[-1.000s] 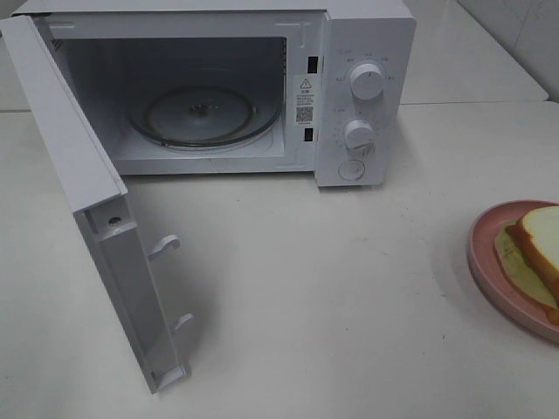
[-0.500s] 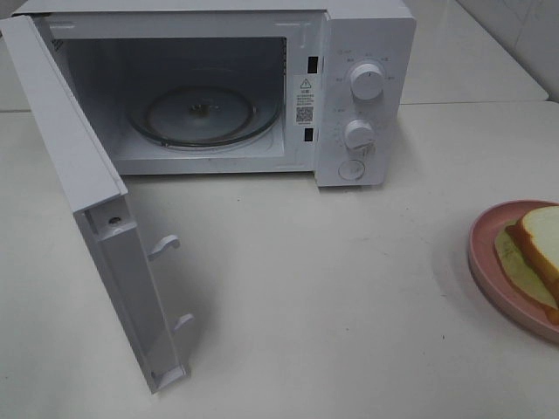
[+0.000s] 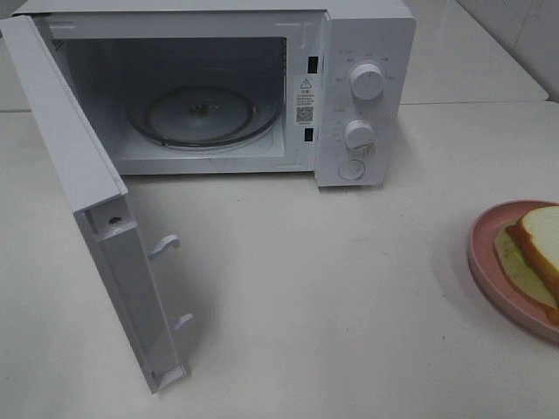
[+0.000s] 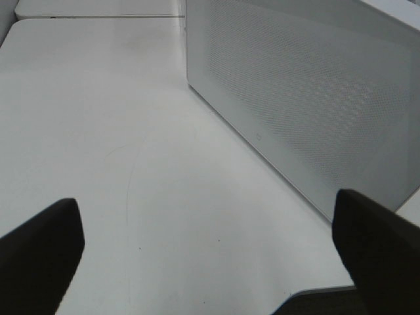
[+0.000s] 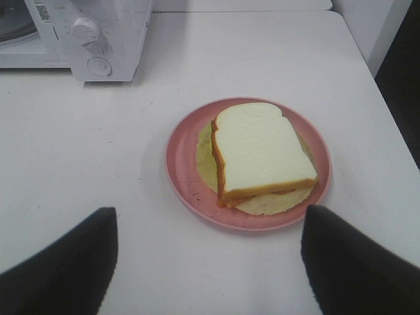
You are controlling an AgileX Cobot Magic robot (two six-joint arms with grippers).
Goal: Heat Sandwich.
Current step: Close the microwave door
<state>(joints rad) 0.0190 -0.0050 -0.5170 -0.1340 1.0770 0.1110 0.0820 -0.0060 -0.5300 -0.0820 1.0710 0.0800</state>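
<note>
Our right gripper (image 5: 209, 262) hangs spread over the sandwich (image 5: 262, 152) (on its plate (image 5: 180, 157)); left gripper (image 4: 207, 249) spread beside the microwave (image 4: 308, 98).

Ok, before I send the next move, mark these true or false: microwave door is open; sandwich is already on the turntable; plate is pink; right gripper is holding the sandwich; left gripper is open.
1. The microwave door is open. True.
2. The sandwich is on the turntable. False: it lies on the plate, on the table, and the turntable is bare.
3. The plate is pink. True.
4. The right gripper holds the sandwich. False: its jaws are open and apart from it.
5. The left gripper is open. True.
</note>
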